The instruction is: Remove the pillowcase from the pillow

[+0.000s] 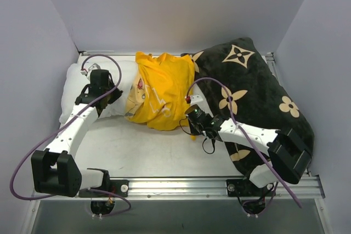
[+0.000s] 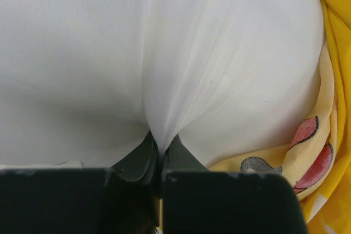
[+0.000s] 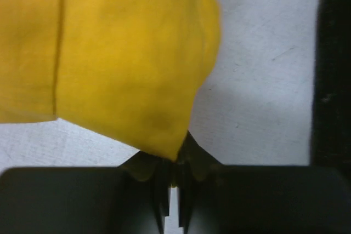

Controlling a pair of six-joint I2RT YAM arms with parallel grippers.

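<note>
Left gripper (image 2: 159, 147) pinches fold of white pillow (image 2: 219, 80); right gripper (image 3: 174, 164) pinches corner of yellow pillowcase (image 3: 109, 53), bunched beside black flowered pillow (image 1: 258, 91).

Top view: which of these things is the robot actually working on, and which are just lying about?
In the job:
- pillowcase, yellow
- pillow, white, partly bared
- left gripper, pinching the pillow
- right gripper, pinching a corner of the pillowcase

Lying about:
- black flowered pillow, at the right
</note>
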